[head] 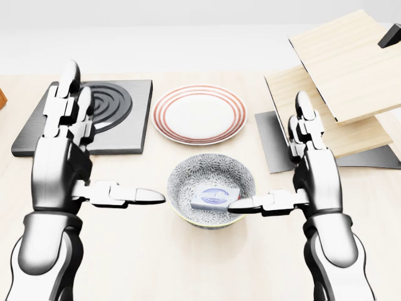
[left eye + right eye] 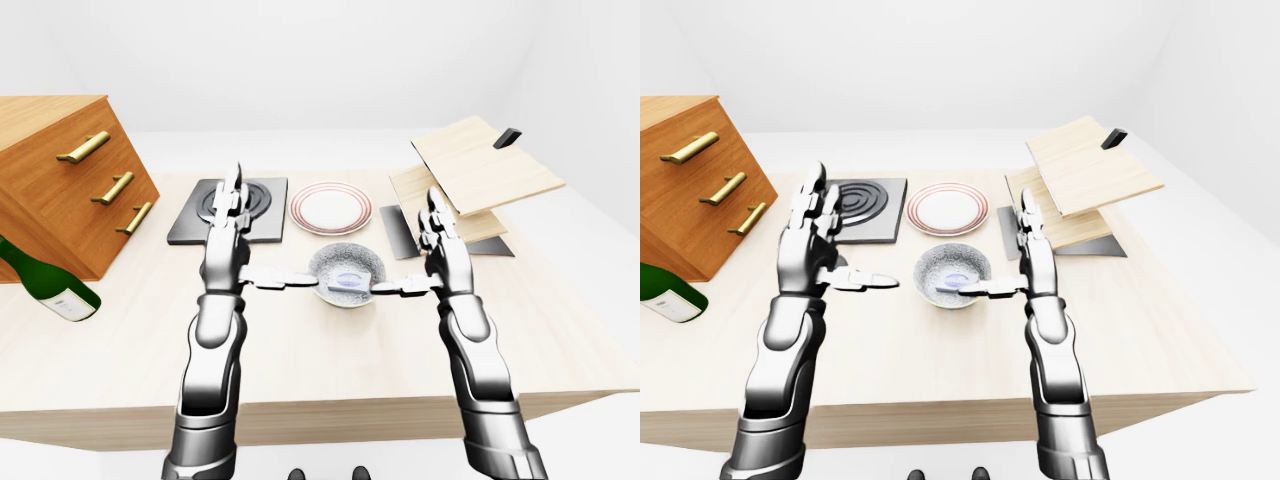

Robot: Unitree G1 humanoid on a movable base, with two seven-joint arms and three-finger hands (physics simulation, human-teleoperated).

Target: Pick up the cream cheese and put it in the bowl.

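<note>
Patterned grey bowl [image 1: 212,188], lower centre of head view, holds the cream cheese [image 1: 214,197]. We note left hand [image 1: 94,160] and right hand [image 1: 294,172] flanking it on the bench [image 1: 188,263], fingers spread, empty.

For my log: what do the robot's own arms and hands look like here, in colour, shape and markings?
Both arms are glossy silver-grey metal in rounded, bulbous segments with darker bands at the joints. The left hand and right hand match: blocky, ridged, with several fingers and a thumb, each finger tapering to a smooth rounded tip. No cables, sleeves, logos or markings show.
</note>
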